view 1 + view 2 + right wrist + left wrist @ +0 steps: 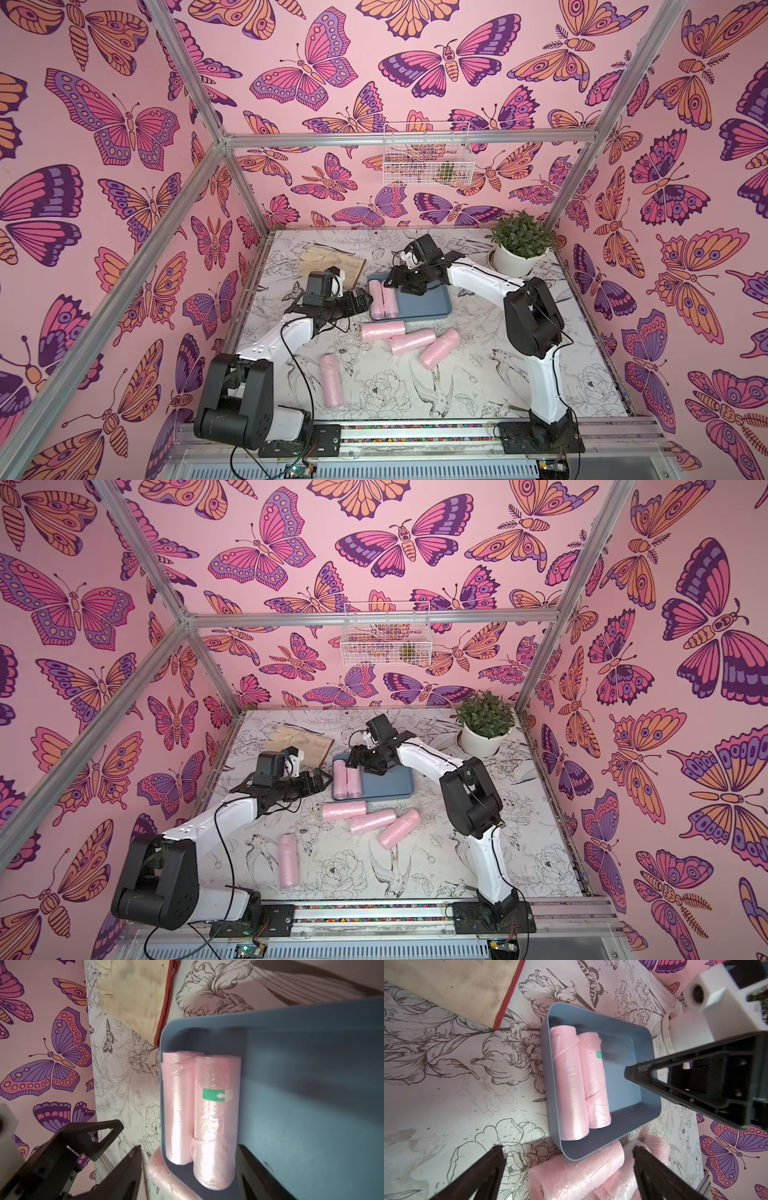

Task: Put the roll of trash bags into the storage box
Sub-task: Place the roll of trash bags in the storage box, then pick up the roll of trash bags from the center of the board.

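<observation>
The slate-blue storage box (432, 301) (311, 1084) lies mid-table. Two pink rolls of trash bags lie side by side at its left end: one against the wall (376, 296) (178, 1105), and one with a green sticker (390, 302) (216, 1122). My right gripper (395, 282) (189, 1148) hovers over them, open, its fingers wide of both rolls and holding nothing. My left gripper (362, 301) (569, 1149) stands open just left of the box, empty. Several more pink rolls (382, 330) (581, 1169) lie loose on the table in front of the box.
A stained beige cloth (328, 262) lies behind the left arm. A potted plant (517, 245) stands at the back right corner. A white wire basket (426, 160) hangs on the back wall. One loose roll (331, 380) lies apart, front left.
</observation>
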You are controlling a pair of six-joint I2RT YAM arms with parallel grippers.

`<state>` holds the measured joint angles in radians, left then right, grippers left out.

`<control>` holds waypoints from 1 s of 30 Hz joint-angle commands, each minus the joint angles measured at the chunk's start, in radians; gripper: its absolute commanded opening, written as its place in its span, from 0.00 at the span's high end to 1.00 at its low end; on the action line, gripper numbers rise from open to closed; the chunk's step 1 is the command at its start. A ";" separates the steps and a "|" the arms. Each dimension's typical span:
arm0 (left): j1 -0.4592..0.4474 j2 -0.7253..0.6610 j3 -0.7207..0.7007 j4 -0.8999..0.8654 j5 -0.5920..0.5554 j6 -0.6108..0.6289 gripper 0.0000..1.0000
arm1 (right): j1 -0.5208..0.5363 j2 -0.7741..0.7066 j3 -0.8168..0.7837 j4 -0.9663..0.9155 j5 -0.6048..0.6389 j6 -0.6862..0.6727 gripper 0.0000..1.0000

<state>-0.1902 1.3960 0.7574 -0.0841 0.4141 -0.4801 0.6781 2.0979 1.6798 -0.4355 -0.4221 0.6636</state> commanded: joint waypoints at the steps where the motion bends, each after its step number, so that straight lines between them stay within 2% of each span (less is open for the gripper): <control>1: 0.001 0.011 0.008 -0.023 -0.005 0.002 0.00 | -0.005 -0.085 -0.042 -0.084 0.073 -0.053 0.25; 5: 0.003 0.020 0.012 -0.023 -0.005 0.005 0.00 | -0.004 -0.188 -0.142 -0.146 0.134 -0.076 0.26; 9: 0.002 0.036 0.009 -0.022 -0.005 0.008 0.00 | 0.009 -0.316 -0.266 -0.240 0.259 -0.069 0.26; 15: 0.003 0.066 0.021 -0.022 0.007 0.015 0.00 | 0.050 -0.480 -0.433 -0.334 0.389 0.034 0.26; 20: 0.005 0.086 0.029 -0.021 0.025 0.024 0.00 | 0.057 -0.571 -0.562 -0.314 0.408 0.123 0.25; 30: 0.005 0.088 0.027 -0.021 0.041 0.032 0.00 | 0.099 -0.557 -0.621 -0.271 0.396 0.206 0.25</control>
<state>-0.1898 1.4780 0.7700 -0.0845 0.4305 -0.4713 0.7609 1.5322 1.0744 -0.7227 -0.0334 0.8200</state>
